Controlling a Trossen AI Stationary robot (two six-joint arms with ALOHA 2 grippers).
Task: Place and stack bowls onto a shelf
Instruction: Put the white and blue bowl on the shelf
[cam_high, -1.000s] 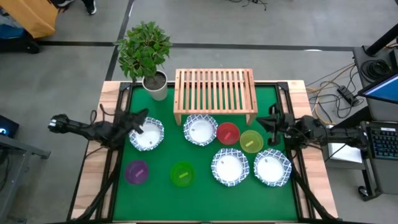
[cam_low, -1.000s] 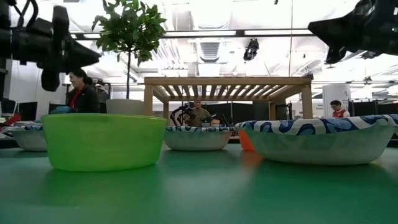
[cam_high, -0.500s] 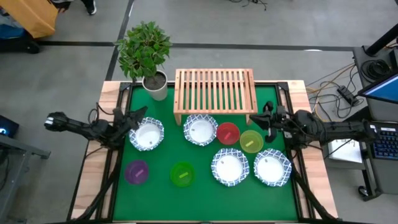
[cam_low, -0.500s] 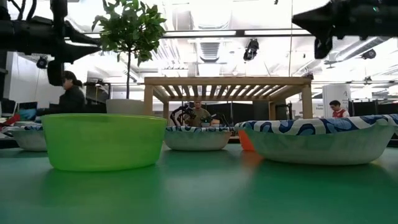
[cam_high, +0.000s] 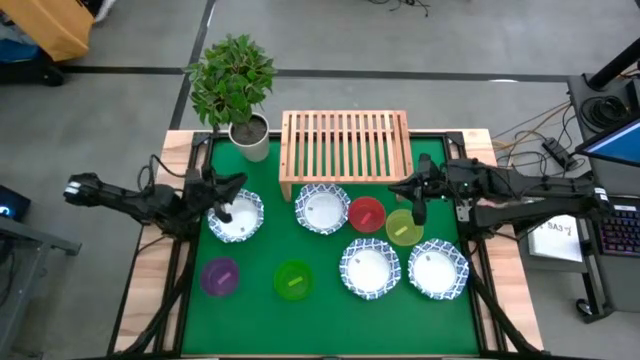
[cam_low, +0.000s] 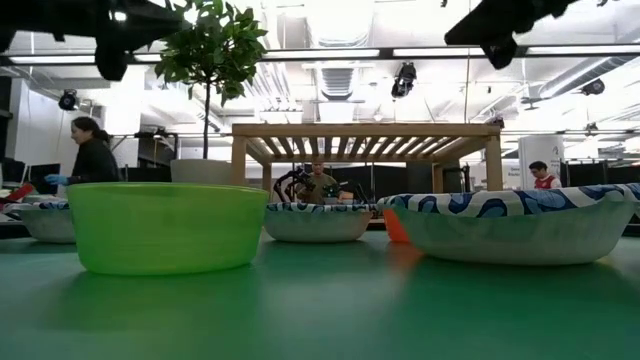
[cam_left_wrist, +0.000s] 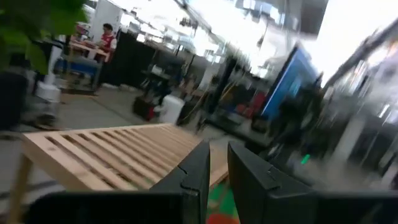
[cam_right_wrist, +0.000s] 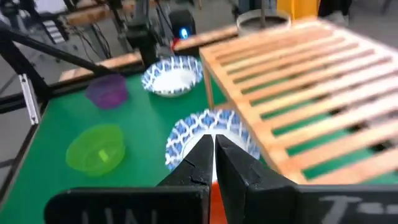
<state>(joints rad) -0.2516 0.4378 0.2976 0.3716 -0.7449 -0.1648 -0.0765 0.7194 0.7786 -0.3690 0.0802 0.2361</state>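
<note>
Four white blue-rimmed bowls sit on the green mat (cam_high: 237, 216), (cam_high: 322, 208), (cam_high: 369, 268), (cam_high: 438, 269), with the red bowl (cam_high: 366, 213), yellow-green bowl (cam_high: 404, 227), green bowl (cam_high: 293, 280) and purple bowl (cam_high: 220, 276) among them. The light-wood shelf (cam_high: 345, 150) stands at the far side with nothing on it. My left gripper (cam_high: 228, 198) hangs shut above the leftmost white bowl's left rim. My right gripper (cam_high: 411, 198) is shut in the air just beyond the yellow-green bowl, level with the shelf's right leg. In the right wrist view it (cam_right_wrist: 214, 149) points over a white bowl (cam_right_wrist: 211, 134).
A potted plant (cam_high: 235, 90) stands at the mat's far left corner beside the shelf. Dark frame rails run along both table sides. In the low view the green bowl (cam_low: 165, 225) and a white bowl (cam_low: 510, 225) sit nearest, and people show in the room behind.
My right gripper has moved toward the table's left, from the right edge to over the yellow-green bowl, and has risen. My left arm has lifted higher over the leftmost white bowl. No bowl has moved.
</note>
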